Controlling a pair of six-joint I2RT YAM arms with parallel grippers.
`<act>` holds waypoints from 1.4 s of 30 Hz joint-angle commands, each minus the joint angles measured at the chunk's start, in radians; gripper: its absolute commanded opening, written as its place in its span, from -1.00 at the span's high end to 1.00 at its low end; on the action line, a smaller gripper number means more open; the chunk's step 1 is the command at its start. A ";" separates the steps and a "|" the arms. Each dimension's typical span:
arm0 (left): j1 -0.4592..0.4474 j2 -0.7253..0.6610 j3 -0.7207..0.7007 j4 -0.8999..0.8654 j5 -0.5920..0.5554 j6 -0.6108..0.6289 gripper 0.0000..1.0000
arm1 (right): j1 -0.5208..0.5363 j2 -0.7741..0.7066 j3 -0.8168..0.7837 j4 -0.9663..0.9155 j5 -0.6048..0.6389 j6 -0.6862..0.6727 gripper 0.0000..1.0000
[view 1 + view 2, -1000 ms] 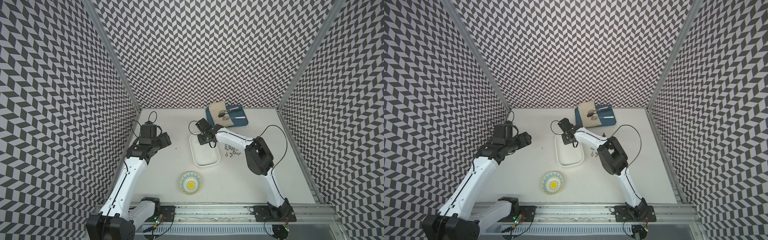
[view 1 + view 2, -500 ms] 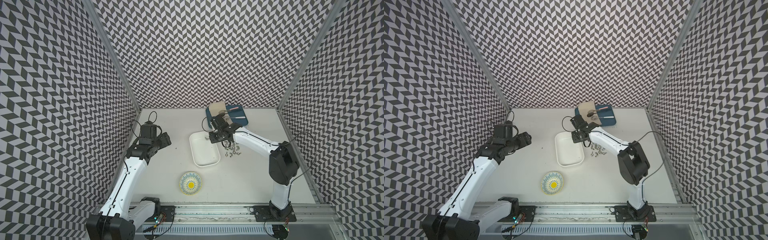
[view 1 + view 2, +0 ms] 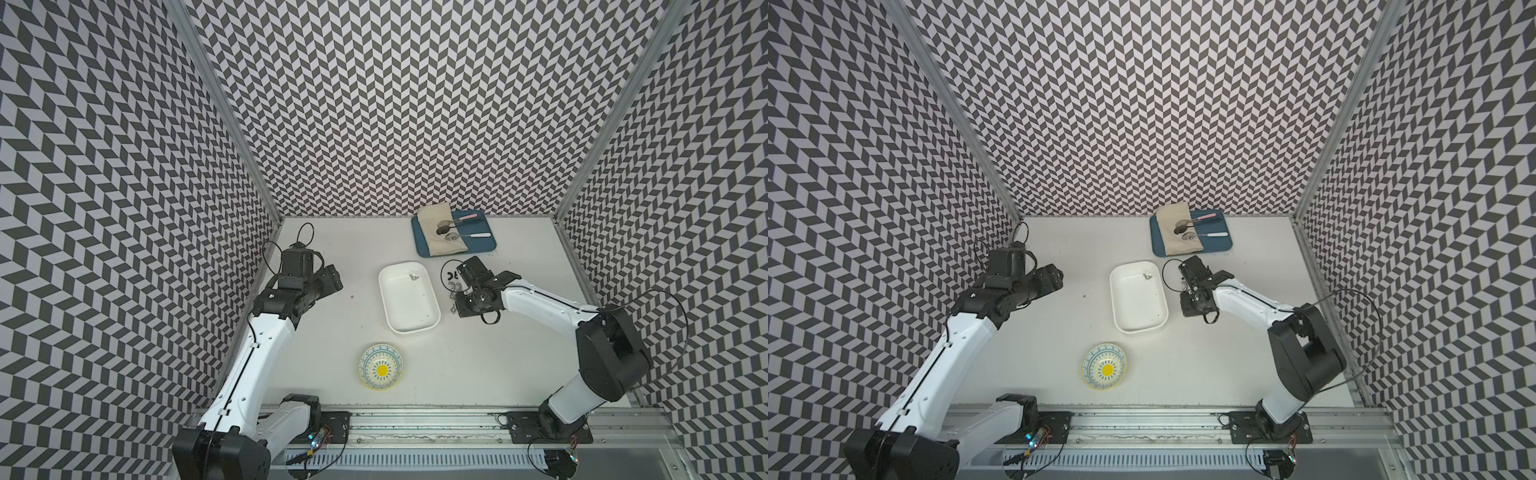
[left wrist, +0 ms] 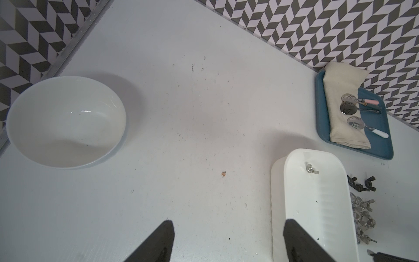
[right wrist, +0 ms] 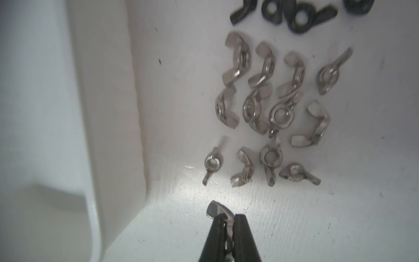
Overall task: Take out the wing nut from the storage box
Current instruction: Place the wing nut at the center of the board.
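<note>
Right gripper is clamped on a silver wing nut. The jaws pinch its body edge-on, and one wing sticks out past the tips. The nut is outside the storage box, held low over the surface just beside the box's outer wall. It is near the loose group of silver nuts laid out there, and a few black nuts lie beyond them. Whether the held nut touches the surface: cannot tell. One further nut lies inside the box, near its far end wall.

Handling, judged: small, rigid metal, light, smooth and curved, so likely to pivot or slip in a partial pinch. A better hold is across the flat wings or squarely over the hub, with the jaws well down.

Farther out: blue tray at the back, patterned bowl toward the front. Left gripper hangs on the box's other side with jaws apart, empty, clear of the box.
</note>
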 commanded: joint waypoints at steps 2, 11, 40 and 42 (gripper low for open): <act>0.007 0.000 -0.006 0.009 0.008 -0.005 -0.59 | 0.013 -0.062 -0.053 0.075 -0.058 0.019 0.87; 0.005 -0.008 -0.004 0.003 0.007 -0.010 -0.59 | 0.040 -0.033 -0.136 0.163 -0.084 0.045 0.87; 0.004 -0.006 -0.009 0.006 -0.003 -0.002 -0.60 | 0.052 0.015 0.108 0.076 -0.024 0.056 0.41; 0.006 -0.005 -0.011 0.008 -0.004 -0.002 -0.60 | 0.052 0.013 0.175 0.048 -0.004 0.053 0.40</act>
